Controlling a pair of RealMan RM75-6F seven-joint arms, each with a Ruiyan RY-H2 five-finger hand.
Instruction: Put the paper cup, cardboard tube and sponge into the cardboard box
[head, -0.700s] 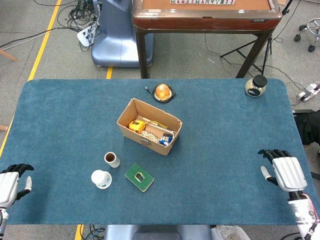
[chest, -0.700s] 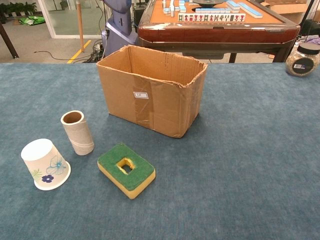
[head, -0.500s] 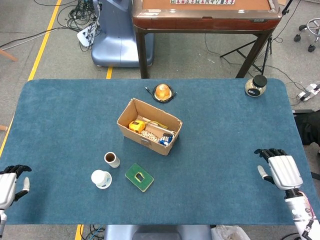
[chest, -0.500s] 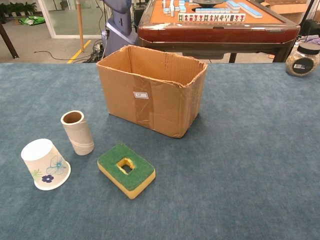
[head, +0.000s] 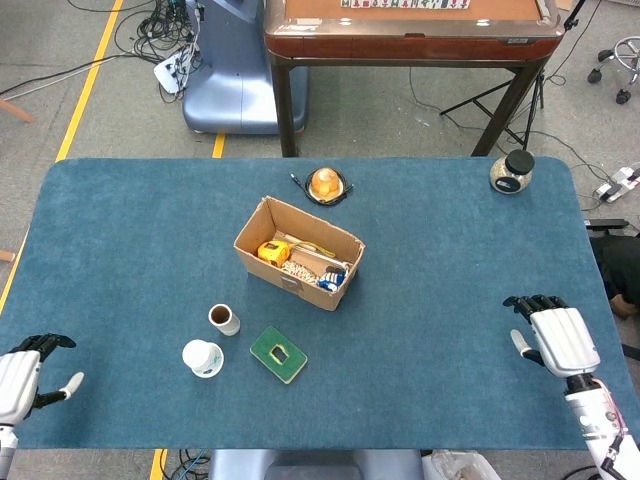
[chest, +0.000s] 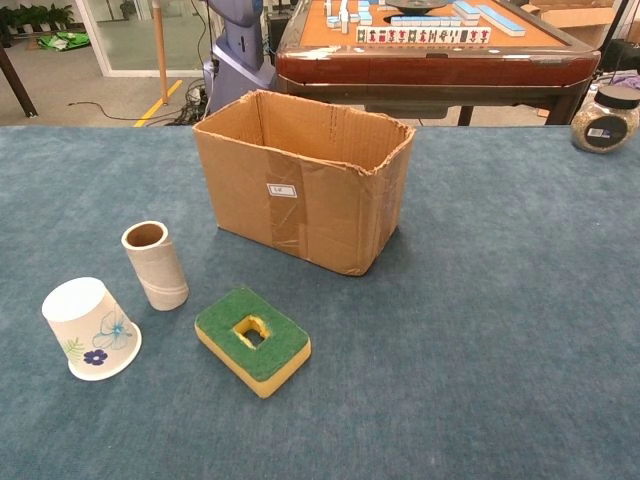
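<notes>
The box (head: 299, 253) is sat open-topped around the middle of the blue table (head: 450, 250), with a yellow tape measure (head: 271, 250) and some other bits already seen inside from the head view. All three task things are lined up just near-left of it, none of them touching. The cup (chest: 91, 329) is placed upside down, furthest left and nearest. The tube (chest: 155, 265) is stood upright just right of and behind the cup. The sponge (chest: 252, 338) is laid flat, green side up, with a hole through its middle, right of the cup.

The left hand (head: 20, 372) is seen at the near-left table edge, fingers spread, nothing held. The right hand (head: 555, 337) is parked at the near-right edge, fingers apart and empty too. Both are well apart from everything.

A jar (head: 512, 171) is found at the far right corner, and an orange ball (head: 326, 183) just behind the box.
</notes>
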